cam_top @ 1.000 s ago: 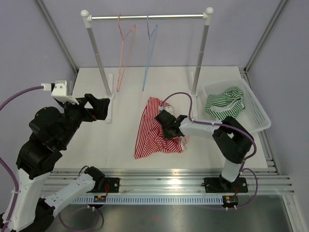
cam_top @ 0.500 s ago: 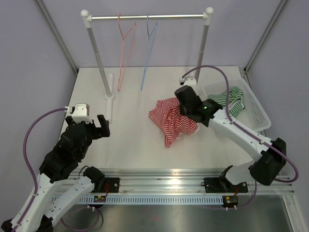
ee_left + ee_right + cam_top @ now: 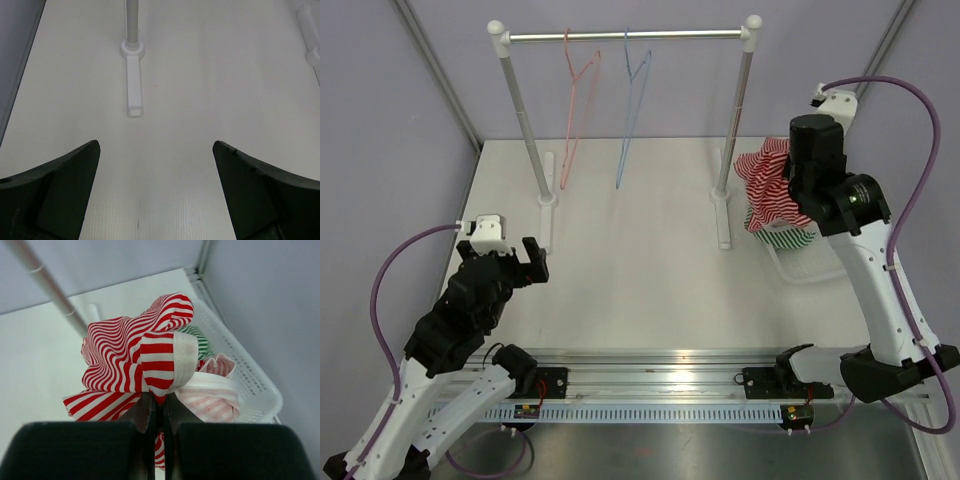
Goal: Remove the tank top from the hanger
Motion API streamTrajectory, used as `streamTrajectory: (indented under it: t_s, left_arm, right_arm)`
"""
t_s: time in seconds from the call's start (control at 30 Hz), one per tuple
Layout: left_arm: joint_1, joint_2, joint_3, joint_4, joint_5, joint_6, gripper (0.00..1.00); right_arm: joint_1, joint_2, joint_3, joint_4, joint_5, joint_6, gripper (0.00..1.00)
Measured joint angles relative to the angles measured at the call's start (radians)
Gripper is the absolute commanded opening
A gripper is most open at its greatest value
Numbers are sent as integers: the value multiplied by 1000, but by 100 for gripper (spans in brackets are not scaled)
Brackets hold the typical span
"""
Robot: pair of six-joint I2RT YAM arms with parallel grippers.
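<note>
- tank top [image 3: 770, 188] above the basket [image 3: 820, 272], at the table's [image 3: 640, 270] right edge
- two hangers [image 3: 578, 100] on the rail [image 3: 670, 35], behind
- left gripper [image 3: 520, 262] front left

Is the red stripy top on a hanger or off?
Off. The red striped top is bunched in the right gripper by the basket; pink hanger and blue hanger hang bare.

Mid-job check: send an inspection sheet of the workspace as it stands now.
Surface: white tabletop, carrying rack and basket.
Job's things: red-and-white striped tank top bunched above the white plastic basket; pink wire hanger and blue wire hanger bare on the metal-rail rack.
Clutter: green-and-white striped garment in the basket.
Grippers: right gripper shut on the tank top; left gripper open, holding nothing.
Cables: purple cables loop off both arms, clear of the rack.
Surroundings: lilac walls, metal rails along the table's edges.
</note>
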Motion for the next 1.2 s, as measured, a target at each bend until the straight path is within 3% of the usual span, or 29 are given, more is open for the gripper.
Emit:
streamTrajectory:
  t_s: [0.13,0.33,0.63,0.77,0.87,0.97,1.0,1.07,1.1,1.2]
  left_arm:
    - [0,-10,0,6,2,0,99]
    - [0,-10,0,11,8,0,99]
    - [0,-32,0,14,12,0,99]
    - [0,-37,0,14,12,0,99]
    - [0,-37,0,13,11,0,99]
    - [0,-37,0,9,8,0,99]
    - [0,-36,0,6,6,0,99]
    - [0,-34,1,0,2,-1,99]
    - [0,-33,4,-5,-2,-1,99]
    - [0,-24,26,-19,-23,-9,99]
  right_arm:
    - [-140,13,6,-28,17,-10,0]
    - [-326,145,-93,-4,-87,-8,0]
    - [-407,589,-323,148,-365,55,0]
    - [-431,652,-340,164,-423,72,1]
    - [-444,628,-345,167,-452,89,16]
    - [-450,599,-347,163,-476,107,38]
    - [-451,584,-346,157,-478,111,51]
    - [-451,539,-328,129,-477,120,60]
    - [-451,518,-306,108,-475,119,71]
    - [-451,452,-213,68,-454,119,82]
